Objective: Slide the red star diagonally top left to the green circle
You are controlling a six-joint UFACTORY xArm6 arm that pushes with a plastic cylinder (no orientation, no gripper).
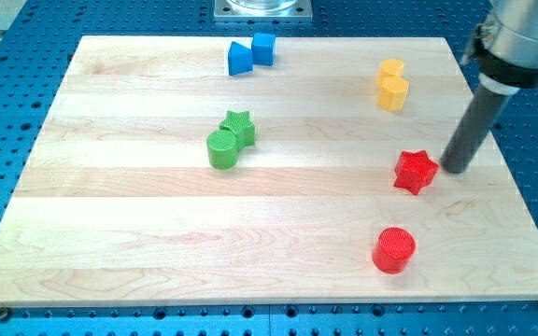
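The red star (416,172) lies on the wooden board at the view's right. My tip (454,169) stands just to the right of the star, very close to it; I cannot tell if it touches. The green circle (221,149) lies left of the board's middle, up and to the left of the red star. A green star (238,127) touches the green circle at its upper right.
A red circle (394,250) lies below the red star. Two yellow blocks (391,84) sit at the upper right. Two blue blocks (251,53) sit near the top edge. The wooden board (138,233) rests on a blue perforated table.
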